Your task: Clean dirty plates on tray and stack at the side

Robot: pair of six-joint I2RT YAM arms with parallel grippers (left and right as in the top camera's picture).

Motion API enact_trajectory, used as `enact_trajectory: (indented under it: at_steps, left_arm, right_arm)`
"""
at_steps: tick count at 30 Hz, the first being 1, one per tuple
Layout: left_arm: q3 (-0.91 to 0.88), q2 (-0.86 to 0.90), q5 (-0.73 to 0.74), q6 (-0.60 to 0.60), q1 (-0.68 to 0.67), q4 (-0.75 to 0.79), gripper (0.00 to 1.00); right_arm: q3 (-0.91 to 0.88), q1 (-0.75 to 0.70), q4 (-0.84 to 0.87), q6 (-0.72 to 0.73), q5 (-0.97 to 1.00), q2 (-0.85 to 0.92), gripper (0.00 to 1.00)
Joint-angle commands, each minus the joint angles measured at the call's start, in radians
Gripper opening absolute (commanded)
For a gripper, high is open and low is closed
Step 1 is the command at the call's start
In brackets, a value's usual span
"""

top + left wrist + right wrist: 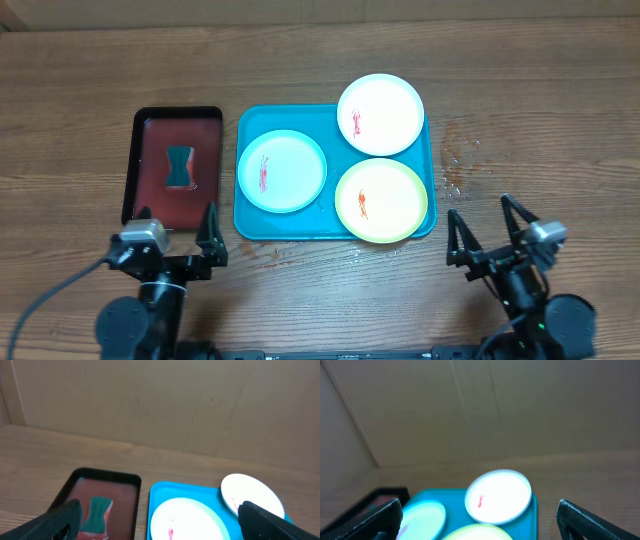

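Observation:
The turquoise tray (250, 215) lies mid-table and holds three plates. The white plate (390, 100) is at its far right, the light blue plate (290, 175) at its left, the yellow-green plate (395, 195) at its near right; each has a red-orange smear. My left gripper (180, 228) is open and empty near the front edge, by the black tray. My right gripper (488, 222) is open and empty, right of the tray's near corner. The left wrist view shows the tray (156, 497), blue plate (187, 515) and white plate (252, 491). The right wrist view shows the white plate (502, 492), blue plate (422, 515) and yellow-green plate (480, 533).
A smaller black tray (140, 130) with a dark red inside lies left of the turquoise tray and holds a teal sponge (180, 166). Wet spots (455, 160) mark the wood right of the turquoise tray. A cable (50, 290) runs from the left arm.

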Motion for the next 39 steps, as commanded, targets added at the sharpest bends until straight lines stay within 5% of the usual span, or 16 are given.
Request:
enact_trajectory:
  at_steps: [1, 11, 23, 27, 34, 39]
  left_arm:
    - [0.192, 0.122, 0.019, 0.012, 0.006, -0.064, 1.0]
    - [0.793, 0.555, 0.048, 0.066, 0.005, -0.531, 1.0]
    - [1.563, 1.114, 0.048, 0.072, 0.005, -1.241, 1.0]
    - [1.616, 1.196, 0.155, 0.072, 0.005, -1.232, 1.0]
    - [1.616, 1.288, 0.146, 0.073, 0.005, -1.21, 1.0]
    - [1.616, 1.348, 0.119, 0.072, 0.005, -1.212, 1.0]
  right_arm:
    - [0.163, -0.006, -0.063, -0.013, -0.013, 0.084, 1.0]
    - [0.67, -0.006, -0.406, -0.013, -0.016, 0.478, 1.0]
    - [1.343, -0.006, -1.061, -0.046, -0.074, 1.078, 1.0]
    - [1.441, -0.006, -1.181, -0.046, -0.095, 1.222, 1.0]
    - [1.44, -0.006, -1.106, -0.042, -0.247, 1.376, 1.0]
    - [1.44, 0.024, -1.037, -0.011, -0.312, 1.495, 0.85]
